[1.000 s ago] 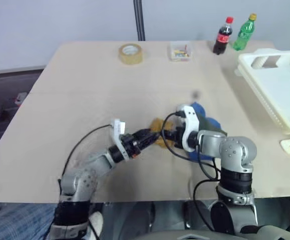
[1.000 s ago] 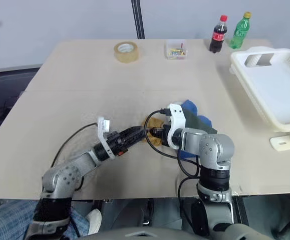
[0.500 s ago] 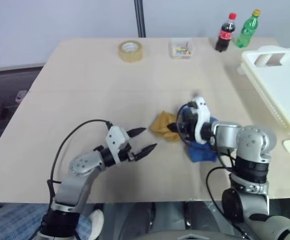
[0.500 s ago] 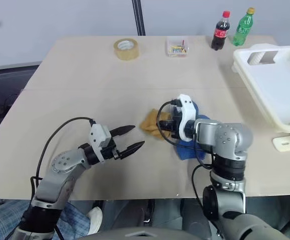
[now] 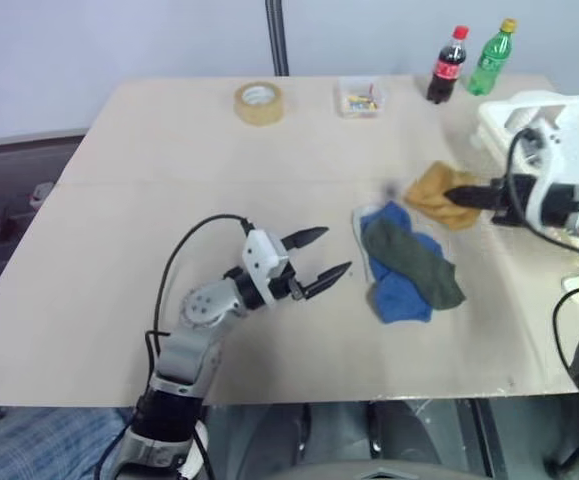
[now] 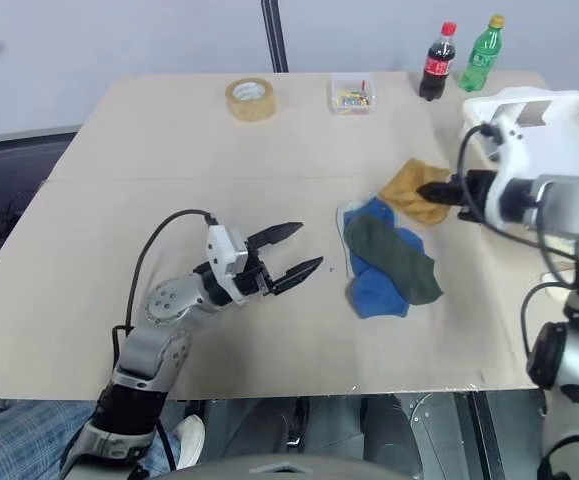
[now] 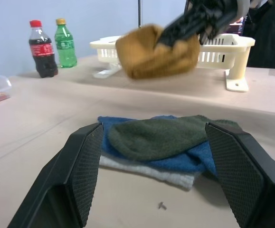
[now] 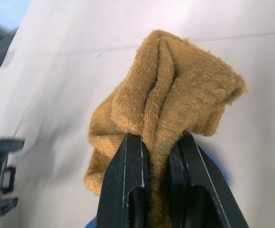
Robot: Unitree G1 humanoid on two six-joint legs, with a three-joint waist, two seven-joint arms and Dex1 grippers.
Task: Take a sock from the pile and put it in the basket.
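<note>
Mustard-yellow knit sock (image 8: 163, 114), soft and bunched, hangs pinched between the two black fingers of the right gripper (image 5: 466, 194), lifted clear of the tan wooden table (image 5: 169, 200) so it can be carried without dragging. It sits between the pile and the large white slotted plastic basket (image 5: 569, 135), close to the basket's near rim but not yet over it. The pile (image 5: 406, 263), now a dark olive sock lying across blue ones, rests flat on the table on the far side of the held sock from the basket. The left gripper (image 5: 314, 262) hovers beyond the pile, farther still from the basket, its jaws spread wide and empty, apparently staying out of the way. Judged from this, the carry is under way and the drop remains.
</note>
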